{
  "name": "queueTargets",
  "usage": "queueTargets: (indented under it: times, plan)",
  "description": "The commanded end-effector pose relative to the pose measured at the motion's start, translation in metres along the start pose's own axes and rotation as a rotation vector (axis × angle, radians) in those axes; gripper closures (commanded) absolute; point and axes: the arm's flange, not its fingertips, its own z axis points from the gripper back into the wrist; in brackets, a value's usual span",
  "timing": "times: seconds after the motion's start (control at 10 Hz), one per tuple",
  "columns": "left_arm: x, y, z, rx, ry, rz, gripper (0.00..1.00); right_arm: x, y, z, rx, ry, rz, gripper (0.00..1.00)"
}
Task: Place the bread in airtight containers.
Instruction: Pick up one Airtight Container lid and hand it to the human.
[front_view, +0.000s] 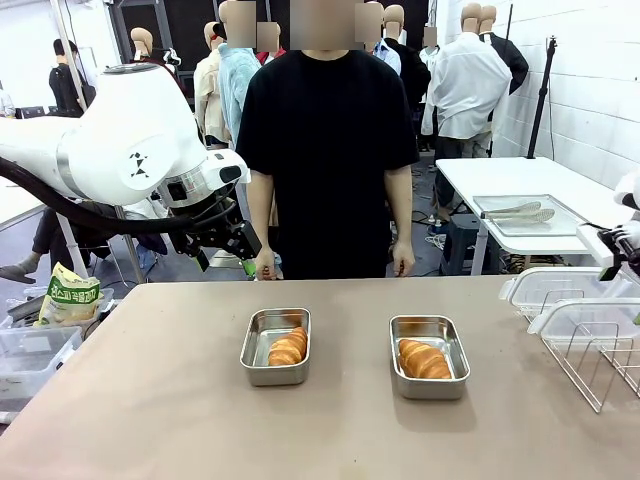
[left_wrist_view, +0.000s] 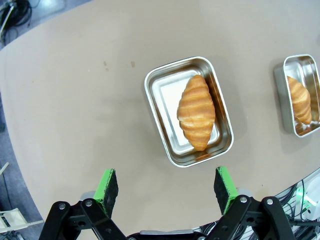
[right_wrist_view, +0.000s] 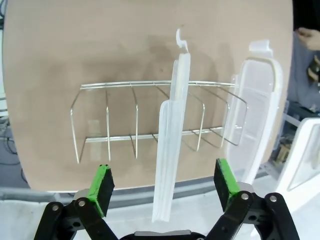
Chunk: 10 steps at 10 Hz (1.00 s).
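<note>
Left pincer (left_wrist_view: 165, 181) wide and empty — one bread (left_wrist_view: 196, 111) lies in its airtight container (left_wrist_view: 152, 107) just above it, mid-frame; a second container (left_wrist_view: 300, 56), also filled, sits at the right edge. Right pincer (right_wrist_view: 164, 176) wide too — a clear lid (right_wrist_view: 172, 150) edge-on between its fingers, seemingly untouched.

You have a roll (front_view: 288, 347) in the left tub (front_view: 262, 378), another roll (front_view: 424, 360) in the right tub (front_view: 430, 390), lids (front_view: 560, 290) farther right

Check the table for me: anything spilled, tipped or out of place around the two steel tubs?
Nothing stands out. The left tub and the right tub sit flat, a roll lying inside each. The clear lids stand at the wire rack, neither tub covered yet.
</note>
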Motion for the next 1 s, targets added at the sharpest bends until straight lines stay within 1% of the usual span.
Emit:
queueTargets:
  times: [0.0, 0.2, 0.5, 0.6, 0.7, 0.9]
  plan:
    - [0.000, 0.001, 0.000, -0.001, 0.000, 0.009, 0.00, -0.004, -0.018, -0.017, 0.029, -0.024, -0.009, 0.00]
    - [0.000, 0.001, 0.000, -0.001, 0.000, 0.009, 0.00, -0.005, -0.023, -0.025, 0.054, -0.031, -0.007, 0.00]
    - [0.000, 0.001, 0.000, -0.001, 0.000, 0.009, 0.00, -0.006, -0.022, -0.038, 0.098, -0.028, -0.056, 0.00]
    - [0.000, 0.001, 0.000, -0.001, 0.000, 0.009, 0.00, -0.007, -0.023, -0.040, 0.095, -0.023, -0.060, 0.06]
    - [0.000, 0.001, 0.000, -0.001, 0.000, 0.009, 0.00, -0.007, -0.023, -0.041, 0.097, -0.026, -0.070, 0.16]
    - [0.000, 0.001, 0.000, -0.001, 0.000, 0.009, 0.00, -0.008, -0.023, -0.040, 0.097, -0.015, -0.074, 0.50]
